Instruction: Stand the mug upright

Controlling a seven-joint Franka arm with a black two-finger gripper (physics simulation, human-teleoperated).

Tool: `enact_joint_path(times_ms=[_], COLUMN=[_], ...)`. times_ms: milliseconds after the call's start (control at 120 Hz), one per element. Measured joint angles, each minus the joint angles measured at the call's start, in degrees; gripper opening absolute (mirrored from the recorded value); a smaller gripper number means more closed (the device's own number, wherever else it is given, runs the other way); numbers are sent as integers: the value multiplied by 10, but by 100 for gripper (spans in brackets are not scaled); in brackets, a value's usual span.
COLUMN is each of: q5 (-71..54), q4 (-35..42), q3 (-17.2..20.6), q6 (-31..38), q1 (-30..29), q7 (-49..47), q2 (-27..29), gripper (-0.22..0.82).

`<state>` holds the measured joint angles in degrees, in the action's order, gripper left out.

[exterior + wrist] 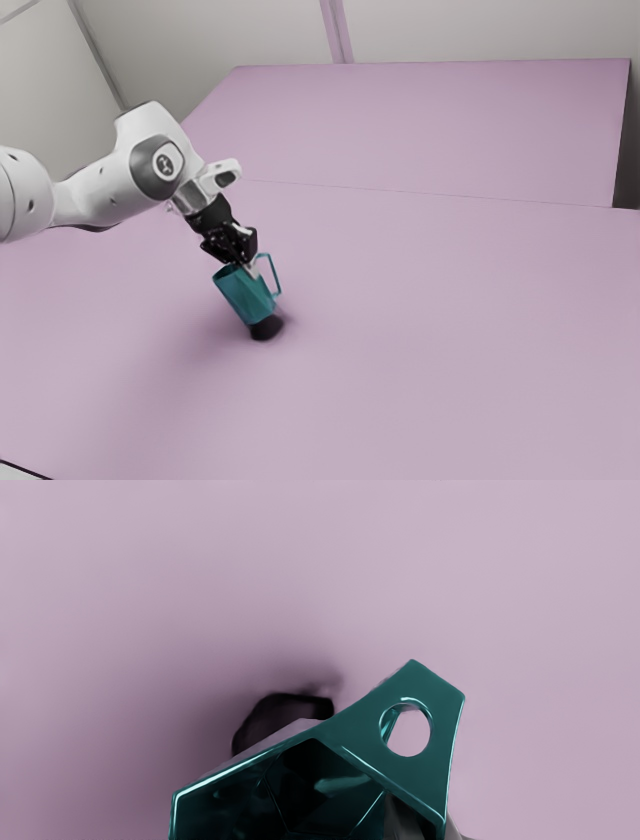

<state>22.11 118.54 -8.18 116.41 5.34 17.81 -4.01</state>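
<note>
My end effector (pixel 249 265) is closed on the mug (pixel 246 293) at its rim, beside the handle (pixel 274 275), one finger inside the wall and one outside, a pinch that I judge lets me steer its lean. The mug tilts above the tabletop (pixel 430 330), well in from the edge at the exterior view's lower left. I'd keep hold until its base sits flat; let go at this slant, it could topple.
</note>
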Motion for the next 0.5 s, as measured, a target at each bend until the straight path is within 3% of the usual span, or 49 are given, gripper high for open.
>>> enact_joint_path(times_ms=[500], q5=[-189], q4=[-43], q3=[0], q6=[-11], q1=[33], q7=[-35], q2=[-31], gripper=[-18])
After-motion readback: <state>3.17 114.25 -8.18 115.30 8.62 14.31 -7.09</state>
